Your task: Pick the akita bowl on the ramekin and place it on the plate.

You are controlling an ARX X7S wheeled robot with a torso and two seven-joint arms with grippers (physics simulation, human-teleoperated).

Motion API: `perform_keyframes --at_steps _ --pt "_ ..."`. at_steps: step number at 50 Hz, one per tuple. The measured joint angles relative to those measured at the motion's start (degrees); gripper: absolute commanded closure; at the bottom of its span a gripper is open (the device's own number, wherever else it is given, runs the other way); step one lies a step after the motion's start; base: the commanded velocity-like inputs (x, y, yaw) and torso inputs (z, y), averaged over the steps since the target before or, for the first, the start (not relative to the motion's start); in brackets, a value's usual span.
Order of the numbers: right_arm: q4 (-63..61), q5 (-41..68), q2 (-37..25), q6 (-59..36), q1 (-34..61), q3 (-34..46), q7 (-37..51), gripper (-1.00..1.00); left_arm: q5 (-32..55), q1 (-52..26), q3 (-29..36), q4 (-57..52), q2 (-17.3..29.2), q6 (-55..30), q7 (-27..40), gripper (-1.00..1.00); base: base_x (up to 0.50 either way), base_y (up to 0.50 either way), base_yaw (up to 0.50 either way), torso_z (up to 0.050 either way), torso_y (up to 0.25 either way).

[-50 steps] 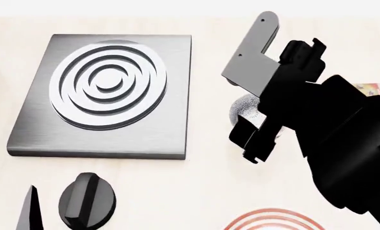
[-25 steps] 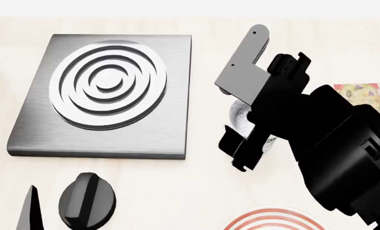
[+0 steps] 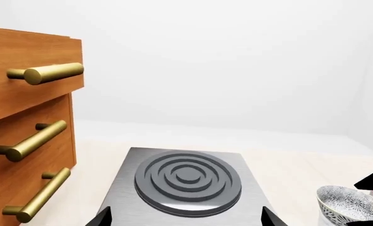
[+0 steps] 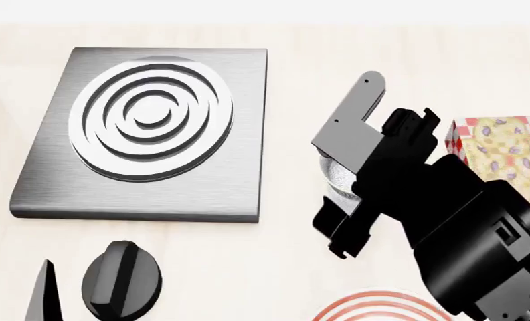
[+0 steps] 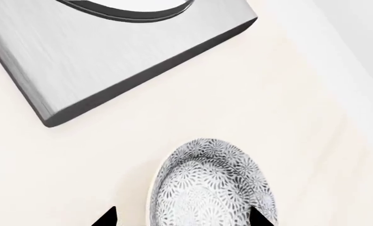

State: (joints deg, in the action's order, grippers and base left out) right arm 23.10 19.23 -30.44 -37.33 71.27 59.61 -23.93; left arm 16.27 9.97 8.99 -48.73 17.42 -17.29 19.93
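The akita bowl (image 5: pixel 208 183), grey-and-white speckled, fills the near part of the right wrist view. My right gripper (image 5: pixel 181 219) is open, with one black fingertip (image 5: pixel 105 217) apart from the bowl on one side and the other at its rim. From the head view only a sliver of the bowl (image 4: pixel 336 175) shows beside the black right arm. In the left wrist view the bowl (image 3: pixel 350 203) sits on a white base, the ramekin (image 3: pixel 327 220). The plate (image 4: pixel 381 309), red-ringed, peeks in at the bottom edge. My left gripper (image 3: pixel 186 219) is open over the stove plate.
A grey stove plate (image 4: pixel 51 187) with concentric rings lies at the left. A wooden drawer unit (image 3: pixel 23 141) with brass handles stands beside it. A patterned box (image 4: pixel 506 150) sits at the right. A black round knob-like shape (image 4: pixel 122 279) is near the bottom left.
My right arm has shifted nearer and slightly right, covering more of the bowl and uncovering the patterned box. The left arm has not moved.
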Motion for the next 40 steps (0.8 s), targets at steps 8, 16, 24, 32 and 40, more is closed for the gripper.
perform_keyframes --at_steps 8,16,24,32,40 --pt "-0.42 -0.09 0.0 0.17 -1.58 -0.03 1.41 -1.0 0.24 -0.01 0.07 0.07 0.3 0.25 0.32 -1.0 0.0 0.0 0.0 0.0 0.0" --pt "-1.49 0.03 -0.2 -0.31 -2.88 -0.01 2.51 -1.0 0.47 -0.11 0.15 0.36 0.55 0.58 0.58 -1.0 0.0 0.0 0.0 0.0 0.0" --pt "-0.23 -0.28 0.22 0.58 -3.78 0.06 3.25 -1.0 0.61 -0.2 0.35 0.53 0.82 0.79 0.82 -1.0 0.0 0.0 0.0 0.0 0.0" --pt "2.28 -0.9 1.08 2.29 -4.0 -0.2 4.2 -1.0 0.39 -0.32 0.71 0.69 1.06 0.95 1.14 -1.0 0.0 0.0 0.0 0.0 0.0" --pt "4.35 -1.57 1.87 4.01 -4.1 -0.42 5.17 -1.0 0.27 -0.4 1.06 0.97 1.25 1.21 1.4 -1.0 0.0 0.0 0.0 0.0 0.0"
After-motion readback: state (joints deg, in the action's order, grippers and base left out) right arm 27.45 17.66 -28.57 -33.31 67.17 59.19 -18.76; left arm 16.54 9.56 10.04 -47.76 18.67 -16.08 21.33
